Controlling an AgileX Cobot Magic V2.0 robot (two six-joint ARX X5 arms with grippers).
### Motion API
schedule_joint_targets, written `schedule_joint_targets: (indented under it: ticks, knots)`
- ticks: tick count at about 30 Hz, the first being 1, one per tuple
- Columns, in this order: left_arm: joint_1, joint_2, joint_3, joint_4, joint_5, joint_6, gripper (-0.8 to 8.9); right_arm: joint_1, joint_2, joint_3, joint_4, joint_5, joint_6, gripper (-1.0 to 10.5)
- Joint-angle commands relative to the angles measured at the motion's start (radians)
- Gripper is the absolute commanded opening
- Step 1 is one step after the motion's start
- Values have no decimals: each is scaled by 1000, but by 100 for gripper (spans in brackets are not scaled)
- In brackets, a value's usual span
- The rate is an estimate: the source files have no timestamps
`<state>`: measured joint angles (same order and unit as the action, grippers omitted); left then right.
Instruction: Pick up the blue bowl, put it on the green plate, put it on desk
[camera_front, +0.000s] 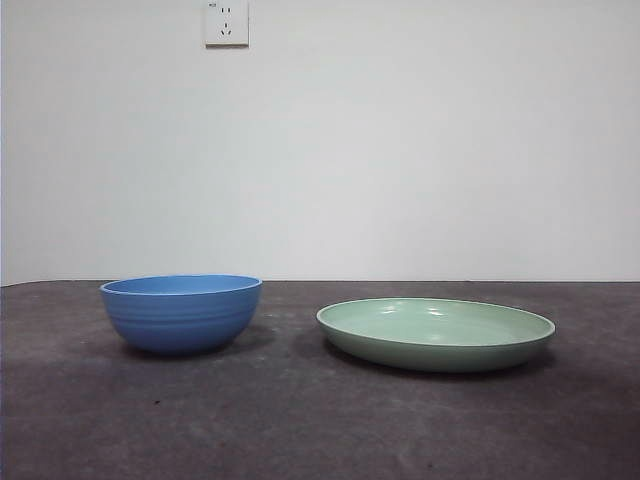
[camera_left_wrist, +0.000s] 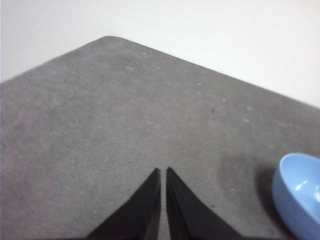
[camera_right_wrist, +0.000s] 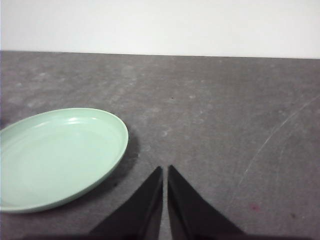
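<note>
off to one side of the left gripper (camera_left_wrist: 163, 170), the blue bowl (camera_left_wrist: 299, 192) sits upright on the desk (camera_left_wrist: 125, 130), apart from the black jaws, only part of its rim and inside showing at the edge of that wrist view. the left gripper's 2 jaws are pressed together, tips nearly touching, with bare desk ahead of them and nothing between them. the right gripper (camera_right_wrist: 165, 168) is the same, its 2 jaws closed to a thin slit and pinching nothing. the green plate (camera_right_wrist: 55, 155) lies flat on the desk near the right gripper, to one side of its tips and not touching them. from the front, the blue bowl (camera_front: 181, 312) and green plate (camera_front: 436, 333) stand side by side on the desk (camera_front: 300, 420), apart from each other, both empty. a white wall socket (camera_front: 226, 22) sits high on the wall behind.
</note>
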<state>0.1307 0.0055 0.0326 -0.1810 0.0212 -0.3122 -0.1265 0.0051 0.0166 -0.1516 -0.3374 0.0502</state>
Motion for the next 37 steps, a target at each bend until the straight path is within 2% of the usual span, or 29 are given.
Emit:
schedule_joint_targets:
  ticks: [1, 4, 7, 10, 15, 20, 25, 28, 33, 37]
  knots:
    - [4, -2, -18, -8, -2, -91, 19, -1, -2, -5, 3, -2, 119, 10]
    - [4, -2, -9, -14, 18, -131, 18, -1, -2, -5, 0, -2, 179, 9]
    - [4, -2, -2, -15, 55, -131, 17, -1, -2, -5, 1, -3, 262, 10]
    - [4, -2, 6, -32, 92, -137, 16, -1, -2, -3, 0, -29, 294, 9]
    - [4, -2, 40, -61, 142, -174, 16, -1, -2, 24, 1, -25, 362, 9]
    - [4, 11, 130, -67, 190, -179, 16, -1, -1, 102, 1, 0, 361, 9]
    - [4, 70, 262, -101, 198, -165, 16, -1, 8, 204, -13, 10, 356, 9]
    - [4, 132, 351, -145, 220, -120, 16, -1, 43, 280, -39, 8, 340, 9]
    - [4, 278, 503, -235, 341, -27, 16, -1, 164, 430, -147, -7, 270, 9]
    - [3, 404, 608, -305, 443, 68, 16, -1, 297, 558, -270, -72, 196, 9]
